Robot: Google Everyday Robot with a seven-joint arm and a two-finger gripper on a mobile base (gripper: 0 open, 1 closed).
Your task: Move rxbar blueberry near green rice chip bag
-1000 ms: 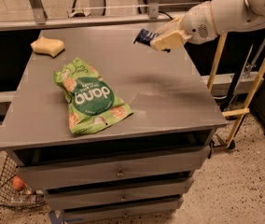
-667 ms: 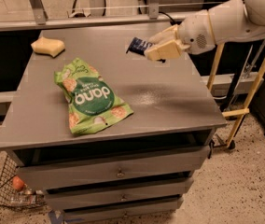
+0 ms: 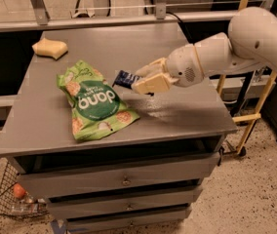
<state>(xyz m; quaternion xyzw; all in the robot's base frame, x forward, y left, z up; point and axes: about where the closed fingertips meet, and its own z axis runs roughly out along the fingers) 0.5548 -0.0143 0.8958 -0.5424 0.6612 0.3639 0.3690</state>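
The green rice chip bag (image 3: 94, 101) lies flat on the left-middle of the grey cabinet top (image 3: 177, 111), its "dang" lettering facing up. My gripper (image 3: 143, 80) reaches in from the right on a white arm and is shut on the rxbar blueberry (image 3: 126, 78), a small dark-blue bar. The bar sticks out to the left of the fingers (image 3: 150, 84) and hangs just above the top, close to the bag's right edge.
A yellow sponge (image 3: 50, 48) lies at the back left corner of the top. Drawers sit below the top. A wire basket (image 3: 12, 199) is on the floor at the lower left, and a yellow frame (image 3: 255, 101) stands to the right.
My gripper has carried the bar left and down from the back right of the top to a spot beside the bag's right edge. The bag and sponge have not moved.
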